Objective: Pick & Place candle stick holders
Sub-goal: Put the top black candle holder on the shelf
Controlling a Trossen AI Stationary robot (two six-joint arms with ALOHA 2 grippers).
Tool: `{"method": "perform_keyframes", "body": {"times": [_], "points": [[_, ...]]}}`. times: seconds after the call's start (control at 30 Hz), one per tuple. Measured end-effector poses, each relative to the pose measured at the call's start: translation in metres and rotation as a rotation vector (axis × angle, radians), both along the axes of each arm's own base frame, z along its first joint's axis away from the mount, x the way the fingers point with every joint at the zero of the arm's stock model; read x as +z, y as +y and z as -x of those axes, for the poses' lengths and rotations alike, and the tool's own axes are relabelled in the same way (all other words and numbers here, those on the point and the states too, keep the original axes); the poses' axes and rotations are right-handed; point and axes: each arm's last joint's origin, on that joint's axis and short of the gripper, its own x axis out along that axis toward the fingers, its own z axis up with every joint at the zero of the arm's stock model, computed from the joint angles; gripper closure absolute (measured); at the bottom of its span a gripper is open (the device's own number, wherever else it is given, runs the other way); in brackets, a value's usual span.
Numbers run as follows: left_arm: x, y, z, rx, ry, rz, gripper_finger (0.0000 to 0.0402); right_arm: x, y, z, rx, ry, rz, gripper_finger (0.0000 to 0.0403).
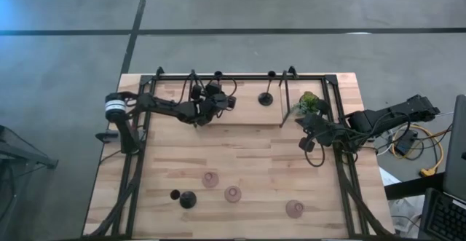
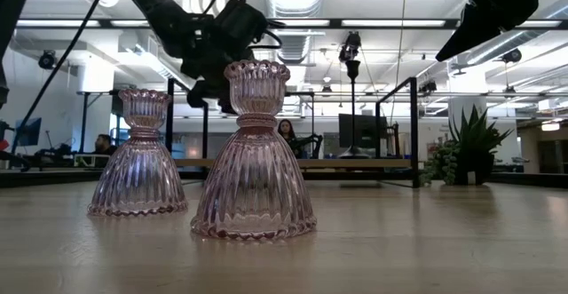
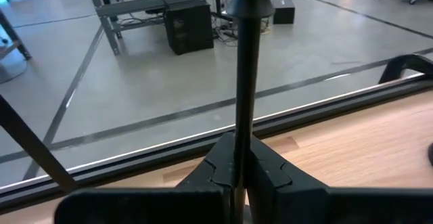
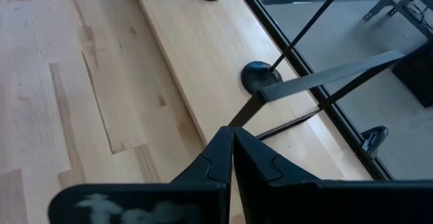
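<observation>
Left gripper [image 1: 206,97]: at the far side of the table, over the raised wooden shelf; its fingers [image 3: 218,168] are clamped together on the thin stem of a black candle stick holder [image 3: 245,82], which stands upright between them.
Right gripper [image 1: 312,130]: at the right side of the table, just in front of the green plant [image 1: 309,103]; its two fingers meet with nothing between them.
Raised shelf [image 1: 247,110]: a light wooden board along the far edge, inside the black metal rack frame [image 1: 240,76]; a second black holder [image 1: 266,95] stands on it, well apart from the held one, its round base down.
Third black holder [image 1: 184,197]: at the near left of the table [image 1: 255,153], round base beside its small cup end; whether it lies flat cannot be told from above.
Pink glass holders: three on the near half of the table, one [image 1: 210,178] nearest the middle, one [image 1: 232,194] just beside it, one [image 1: 295,209] farther right. In the low view two show, ribbed and bell-shaped, upright, cups empty: one close [image 2: 255,156], one behind it [image 2: 139,156].
</observation>
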Motion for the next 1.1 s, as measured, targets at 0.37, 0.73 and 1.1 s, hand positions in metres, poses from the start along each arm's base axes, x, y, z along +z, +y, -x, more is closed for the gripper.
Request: {"method": "perform_keyframes", "body": {"times": [0.37,0.73,1.1], "points": [[0.017,-0.002,0.008,-0.009,-0.001,-0.020,0.0386,0.000,0.000,0.000,0.000,-0.003,-0.001,0.0394],[0.017,-0.002,0.007,-0.036,-0.004,-0.009,0.0378,0.000,0.000,0.000,0.000,-0.004,-0.001,0.0394],[0.017,-0.002,0.007,-0.034,-0.009,-0.010,0.0347,0.000,0.000,0.000,0.000,-0.005,-0.002,0.0394]]}}
